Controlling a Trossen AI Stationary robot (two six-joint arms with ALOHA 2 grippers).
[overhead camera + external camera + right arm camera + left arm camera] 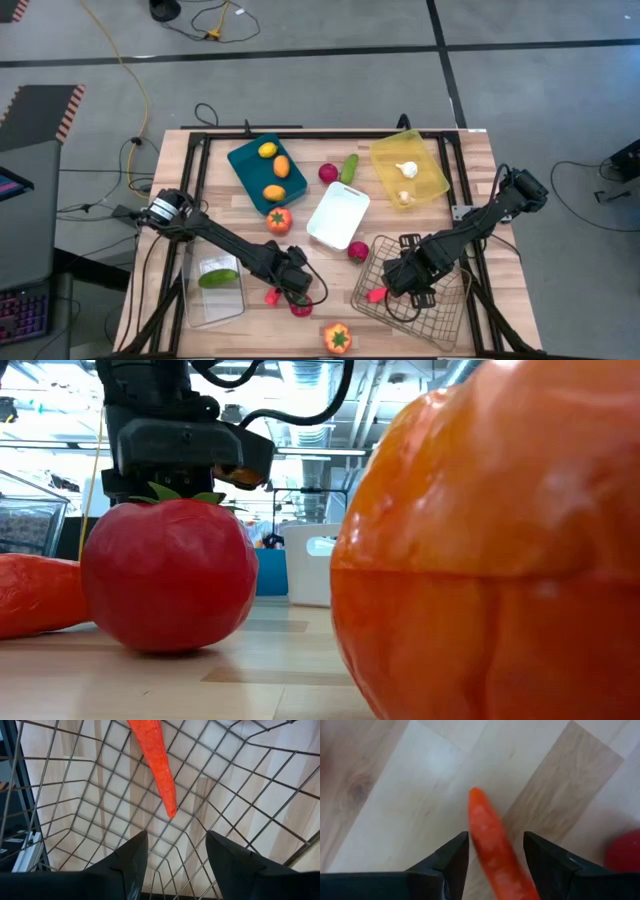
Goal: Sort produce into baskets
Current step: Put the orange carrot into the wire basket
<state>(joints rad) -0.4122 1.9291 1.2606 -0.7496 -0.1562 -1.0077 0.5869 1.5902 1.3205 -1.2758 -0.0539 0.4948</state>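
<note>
**Two carrots, two grippers**

The left gripper (495,857) fingers are spread around a carrot (492,850) on the table, not yet closed. The right gripper (176,857) is released above another carrot (154,757), apparently dropped into the wire basket (372,292).

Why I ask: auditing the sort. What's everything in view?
teal tray: 1, teal, far left
citrus: 3, yellow and orange, in teal tray
yellow tray: 1, yellow, far right
garlic: 2, white, in yellow tray
white tray: 1, white, centre
clear bin: 1, clear, near left
cucumbers: 2, green, clear bin and between far trays
wire basket: 1, metal, near right
carrots: 2, orange-red, wire basket and loose
red fruits: 4, red, loose
pepper: 1, orange, near edge
left gripper: 1, dark, open around carrot
right gripper: 1, dark, open over wire basket
</note>
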